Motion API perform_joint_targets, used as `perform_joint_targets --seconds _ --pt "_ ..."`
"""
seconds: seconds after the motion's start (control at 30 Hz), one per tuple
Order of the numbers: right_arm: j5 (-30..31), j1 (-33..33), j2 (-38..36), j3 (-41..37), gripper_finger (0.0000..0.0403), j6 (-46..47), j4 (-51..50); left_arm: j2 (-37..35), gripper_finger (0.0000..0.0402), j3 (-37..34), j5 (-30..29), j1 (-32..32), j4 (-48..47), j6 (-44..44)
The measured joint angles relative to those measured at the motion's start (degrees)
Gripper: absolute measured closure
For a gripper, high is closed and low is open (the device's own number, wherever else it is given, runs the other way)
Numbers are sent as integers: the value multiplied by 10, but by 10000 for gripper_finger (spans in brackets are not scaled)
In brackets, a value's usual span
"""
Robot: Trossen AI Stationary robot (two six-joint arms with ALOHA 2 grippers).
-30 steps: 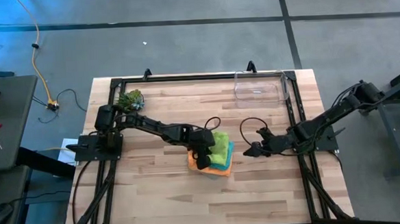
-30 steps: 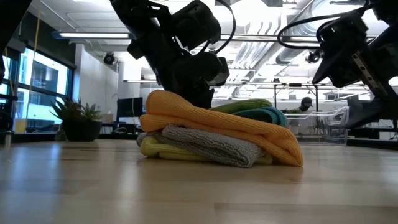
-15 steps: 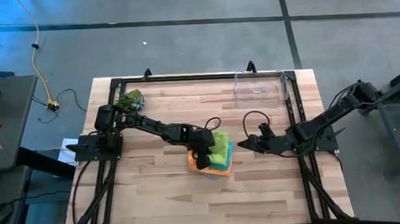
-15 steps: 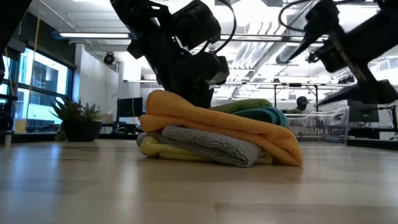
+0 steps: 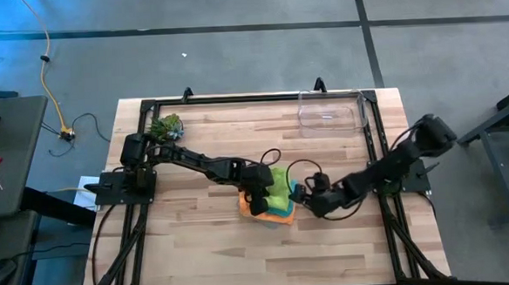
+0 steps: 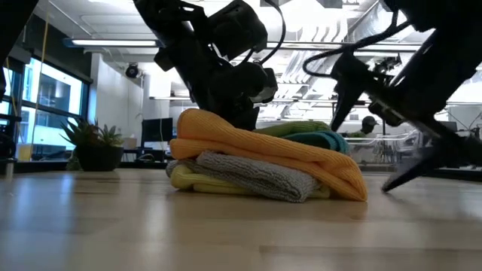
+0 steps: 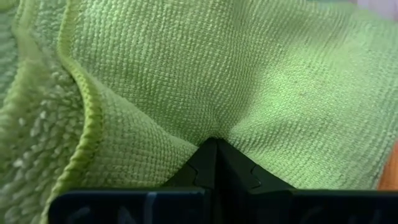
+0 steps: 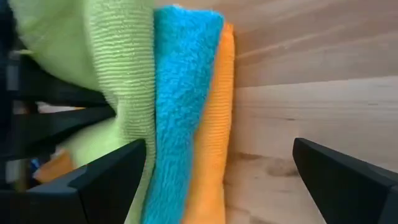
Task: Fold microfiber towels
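Note:
The microfiber towels lie in one folded stack (image 5: 275,201) in the middle of the table. In the low view the orange towel (image 6: 263,147) drapes over the grey (image 6: 256,175) and yellow (image 6: 188,179) ones, with the lime green (image 6: 294,128) and teal (image 6: 327,139) behind. My left gripper (image 5: 257,200) is shut on the lime green towel (image 7: 249,74) at the stack's left side. My right gripper (image 5: 303,197) is open at the stack's right edge, where the lime green (image 8: 118,74), teal (image 8: 183,93) and orange (image 8: 217,124) edges show between its fingers; I cannot tell whether a finger touches them. My left gripper has its shut fingertips (image 7: 214,155) on the lime green towel's top surface (image 7: 205,127), next to a hemmed edge. The cloth puckers into creases that run to the fingertips. The fingers come from above, pointing down. The towel lies on the stack.
A clear plastic bin (image 5: 330,114) stands at the far right of the table. A small green spiky plant (image 5: 166,127) stands at the far left. Bare wood (image 5: 260,256) lies between the stack and the near edge.
My right gripper has gone toward the table's left and down, from a short way right of the towel stack to its right edge. The stack has kept its shape.

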Motion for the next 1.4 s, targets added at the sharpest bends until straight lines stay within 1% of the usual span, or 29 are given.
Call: perform_joint_targets --seconds 0.17,0.27,0.4,0.47,0.6,0.67,0.77,0.87,1.0,1.1,1.2,1.27,1.33,1.4 --pt "19 0 48 2 6 24 98 0 402 0 0 0 2 13" --pt "25 -11 72 2 6 8 165 0 402 0 0 0 2 14" --pt "36 -22 92 2 6 -2 212 0 402 0 -1 0 3 14" --pt "49 -20 95 1 6 -28 240 0 402 0 -1 0 2 14" --pt "58 -7 77 1 6 -43 233 0 402 0 0 0 0 14" --pt "58 1 60 -3 6 -43 200 0 402 0 0 0 0 14" --pt "64 9 35 -14 6 -37 184 0 402 0 -1 0 1 14" --pt "80 11 29 -22 6 -28 178 0 402 0 -1 0 3 14" --pt "55 0 41 -21 6 -34 178 0 402 0 -3 0 7 14" --pt "45 -11 60 -22 6 -11 195 0 402 0 -2 0 11 14" --pt "20 -26 78 -20 6 -35 245 0 402 0 -3 0 12 14" --pt "-13 -37 91 -14 6 -47 256 0 402 0 -3 0 13 14" --pt "-40 -47 110 -3 6 -43 258 0 402 0 -3 0 14 14" --pt "-46 -51 128 7 6 -21 263 0 402 0 -5 0 15 14"
